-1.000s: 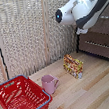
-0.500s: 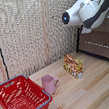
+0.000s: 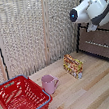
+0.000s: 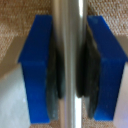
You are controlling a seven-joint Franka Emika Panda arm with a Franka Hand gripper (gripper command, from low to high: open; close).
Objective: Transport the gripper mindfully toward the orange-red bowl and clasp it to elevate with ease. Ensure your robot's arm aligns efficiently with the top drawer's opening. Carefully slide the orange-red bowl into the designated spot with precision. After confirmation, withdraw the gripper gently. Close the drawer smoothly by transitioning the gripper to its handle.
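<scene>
From the exterior view's left going right I see a red mesh basket (image 3: 22, 98) at about eight o'clock, a pink mug (image 3: 49, 83) just beside it, a small patterned packet (image 3: 73, 66) standing near the middle of the wooden table (image 3: 97, 92), and at about two o'clock my arm (image 3: 91, 6) reaching to the dark brown top drawer (image 3: 100, 40). The orange-red bowl shows in neither view; I judge it may already lie inside the drawer, but I cannot confirm that.

In the wrist view my gripper (image 4: 70, 67) straddles the handle (image 4: 70, 45), one blue-tipped finger (image 4: 37, 70) on each side. The pads look pressed against the bar, so I read myself as clamped on it.

The risk from here: if I push off-square to the drawer front, the smooth round bar could slide through my pads, or the drawer could bind on its runners. Releasing too early would leave it ajar.

The handle's long axis crosses the gap between my fingers, from twelve to six o'clock in the wrist picture.
</scene>
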